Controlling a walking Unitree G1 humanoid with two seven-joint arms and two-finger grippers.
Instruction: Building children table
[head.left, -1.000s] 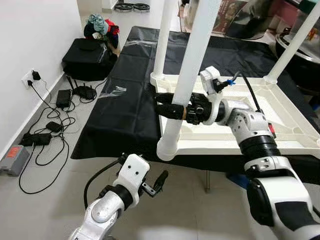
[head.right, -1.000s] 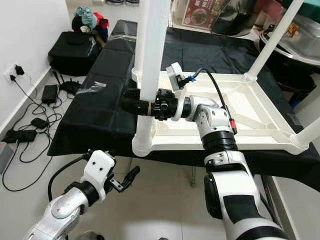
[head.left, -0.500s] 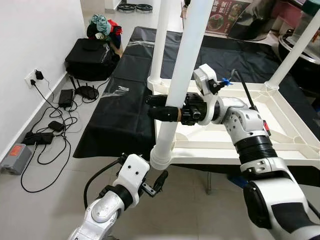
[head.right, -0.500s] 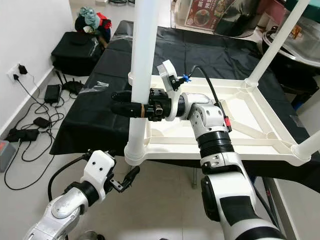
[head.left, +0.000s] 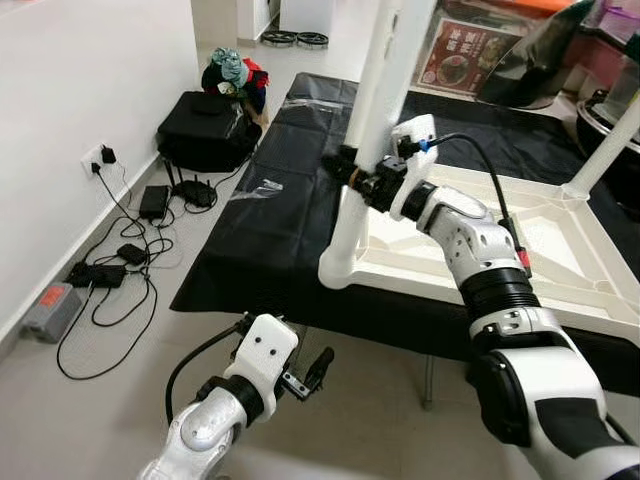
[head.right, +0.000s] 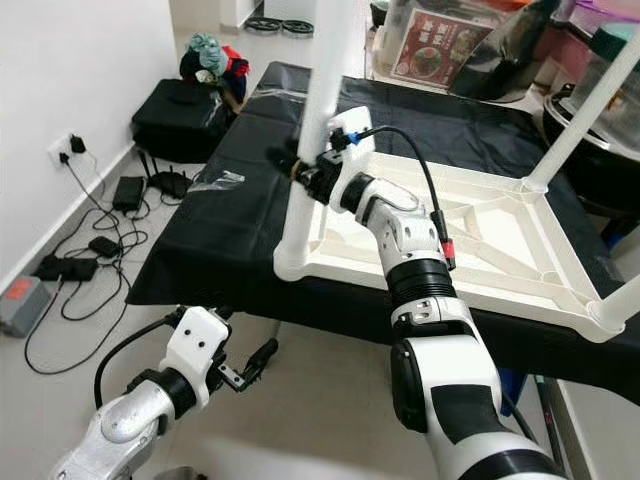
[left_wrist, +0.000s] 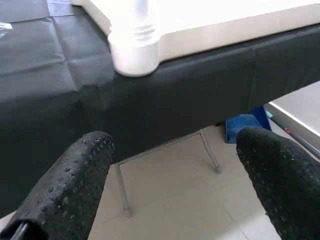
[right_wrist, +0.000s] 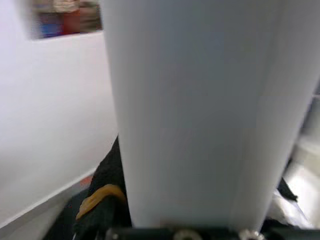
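Note:
A white children's table (head.left: 480, 250) lies upside down on a table draped in black cloth (head.left: 270, 220). Its near-left leg (head.left: 370, 110) stands up from the corner socket (left_wrist: 134, 47). My right gripper (head.left: 355, 175) is shut on that leg just above the frame; in the right wrist view the leg (right_wrist: 200, 115) sits between the black fingers (right_wrist: 100, 200). Another leg (head.right: 580, 110) rises at the far right corner. My left gripper (head.left: 318, 365) hangs open, low in front of the cloth's edge, its fingers (left_wrist: 70, 185) apart and holding nothing.
A white wall runs along the left. On the floor beside it lie cables and power adapters (head.left: 120, 250), a black bag (head.left: 205, 130) and a pile of clothes (head.left: 232, 72). Pots (head.right: 590, 130) and a poster (head.left: 465, 55) crowd the back right. Bare floor lies under my left arm.
The whole view has shifted, so the camera moved. My right gripper, earlier straddling the leg with its fingers reaching past it, still straddles it but has swung and turned around it. The left arm is unchanged.

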